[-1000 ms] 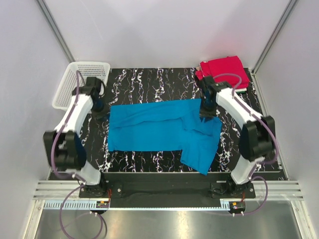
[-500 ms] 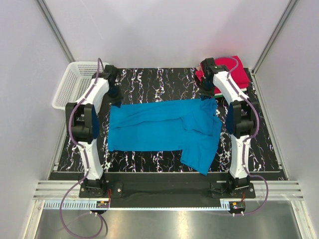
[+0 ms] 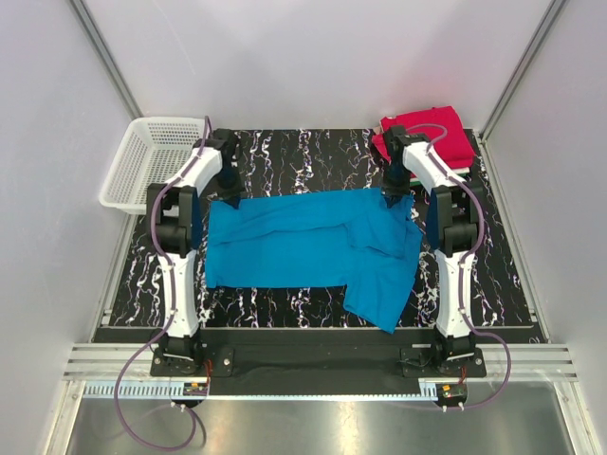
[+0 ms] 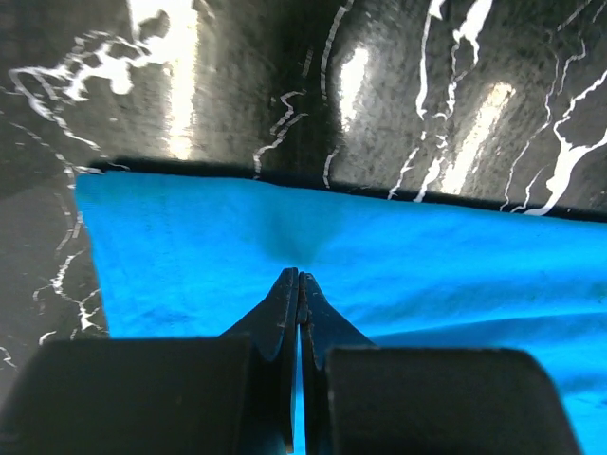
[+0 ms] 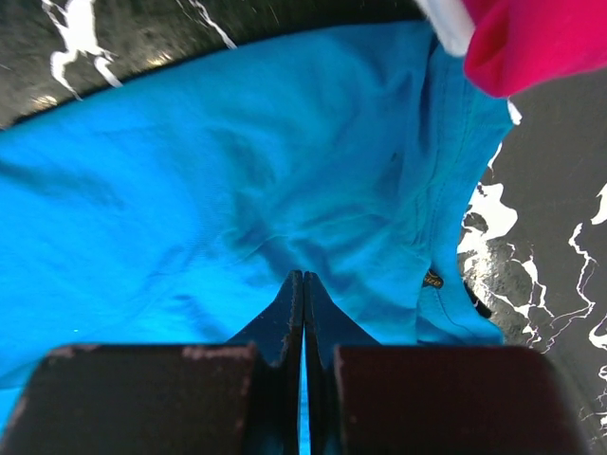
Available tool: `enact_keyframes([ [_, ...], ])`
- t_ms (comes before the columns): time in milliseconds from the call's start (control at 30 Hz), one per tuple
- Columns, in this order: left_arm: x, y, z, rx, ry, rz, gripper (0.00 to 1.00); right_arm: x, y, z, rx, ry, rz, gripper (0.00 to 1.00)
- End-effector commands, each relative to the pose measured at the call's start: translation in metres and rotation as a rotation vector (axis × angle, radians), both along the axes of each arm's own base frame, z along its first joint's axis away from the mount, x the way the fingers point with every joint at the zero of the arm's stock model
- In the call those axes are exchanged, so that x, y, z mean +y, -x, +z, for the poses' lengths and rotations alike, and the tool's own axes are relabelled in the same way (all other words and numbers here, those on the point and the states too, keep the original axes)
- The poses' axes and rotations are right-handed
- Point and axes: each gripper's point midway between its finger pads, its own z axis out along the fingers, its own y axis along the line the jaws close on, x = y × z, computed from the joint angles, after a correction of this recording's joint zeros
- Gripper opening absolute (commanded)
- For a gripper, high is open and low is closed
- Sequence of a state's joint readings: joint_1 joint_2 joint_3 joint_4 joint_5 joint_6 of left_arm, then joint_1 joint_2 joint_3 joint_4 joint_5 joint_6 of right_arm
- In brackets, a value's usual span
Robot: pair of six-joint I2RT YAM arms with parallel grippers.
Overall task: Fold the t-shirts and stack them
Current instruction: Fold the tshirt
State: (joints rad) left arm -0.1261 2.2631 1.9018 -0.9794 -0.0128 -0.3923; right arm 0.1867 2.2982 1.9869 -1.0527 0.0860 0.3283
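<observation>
Looking down from the top camera, I see the blue t-shirt (image 3: 303, 248) lying spread on the black marbled table (image 3: 285, 152), stretched from left to right, with one part hanging down toward the near right side, and it is wrinkled in the right half. Both arms reach out to the far edge of this shirt. The left gripper (image 3: 230, 197) is at the far left corner of the cloth, and the right gripper (image 3: 392, 196) is at the far right corner. In the left wrist view the left gripper (image 4: 299, 276) has its two fingers pressed together to a point, the tips sit on the blue t-shirt (image 4: 446, 275) just near its far hem, and a thin line of blue shows between the fingers, so I read it as a pinch on the cloth. In the right wrist view the right gripper (image 5: 303, 276) is pressed together the same way, the folds of the blue t-shirt (image 5: 190, 171) run toward its tips, and blue also shows in the narrow slit between the fingers. Behind the right gripper, at the far right corner of the table, lies a folded red t-shirt (image 3: 432, 133); in the right wrist view this red t-shirt (image 5: 541, 38) is just beside the blue cloth. A white mesh basket (image 3: 121, 175) stands at the far left, beside the table edge
</observation>
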Motion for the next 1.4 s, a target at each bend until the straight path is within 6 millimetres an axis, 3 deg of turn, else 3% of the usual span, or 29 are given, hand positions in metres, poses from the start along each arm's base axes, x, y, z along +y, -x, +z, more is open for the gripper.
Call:
enact_keyframes([
  [0, -0.011, 0.000, -0.004, 0.004, -0.014, -0.022, 0.00, -0.005, 0.006, -0.011, 0.034, 0.012, 0.006, 0.00],
  [300, -0.007, 0.001, -0.019, 0.036, -0.082, -0.006, 0.00, -0.005, 0.005, -0.043, 0.092, 0.022, 0.007, 0.00],
  [567, 0.005, 0.002, -0.027, 0.091, -0.159, 0.038, 0.00, -0.005, -0.013, -0.058, 0.085, 0.041, 0.012, 0.00],
  [767, -0.002, -0.015, -0.023, 0.105, -0.140, 0.065, 0.00, 0.004, -0.035, -0.054, 0.050, 0.004, 0.028, 0.00],
  [800, -0.004, -0.025, -0.015, 0.073, -0.128, 0.068, 0.00, 0.007, -0.046, -0.044, 0.014, -0.005, 0.029, 0.00],
  [1000, -0.006, -0.028, -0.019, 0.076, -0.104, 0.070, 0.00, 0.013, -0.060, -0.033, -0.018, -0.031, 0.021, 0.00],
  [1367, 0.002, -0.036, -0.028, 0.072, -0.093, 0.087, 0.00, 0.019, -0.048, -0.046, 0.038, -0.052, 0.021, 0.00],
])
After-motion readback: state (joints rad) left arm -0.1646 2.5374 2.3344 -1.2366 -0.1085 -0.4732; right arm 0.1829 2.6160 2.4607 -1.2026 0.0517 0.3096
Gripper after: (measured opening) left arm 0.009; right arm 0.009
